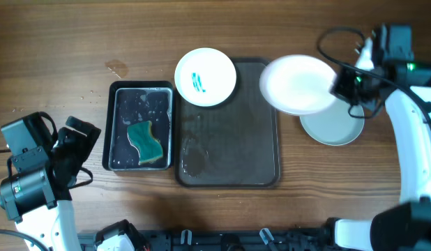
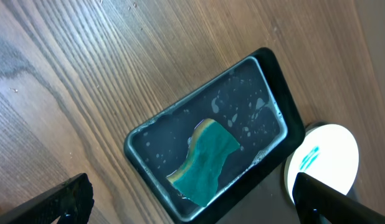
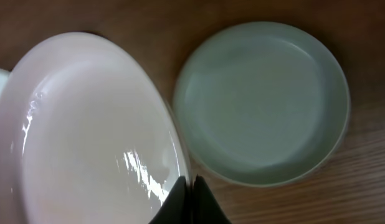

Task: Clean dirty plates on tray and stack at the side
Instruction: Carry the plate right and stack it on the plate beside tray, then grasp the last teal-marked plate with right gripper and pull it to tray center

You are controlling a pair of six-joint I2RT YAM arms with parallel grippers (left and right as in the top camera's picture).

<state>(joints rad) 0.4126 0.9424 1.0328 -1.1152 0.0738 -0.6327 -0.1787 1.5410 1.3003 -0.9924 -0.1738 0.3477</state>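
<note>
Two of three plates look wiped: one clean plate (image 1: 334, 131) lies right of the tray (image 1: 229, 150), a second plate (image 1: 298, 84) hangs beside it, rim clamped by the right gripper (image 3: 189, 199); a smeared plate (image 1: 205, 77) sits at the tray's far-left corner; left gripper (image 1: 79, 143) gapes empty

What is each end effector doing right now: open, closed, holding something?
Left end effector: open, holding nothing.
Right end effector: closed on the rim of a clean white plate.
</note>
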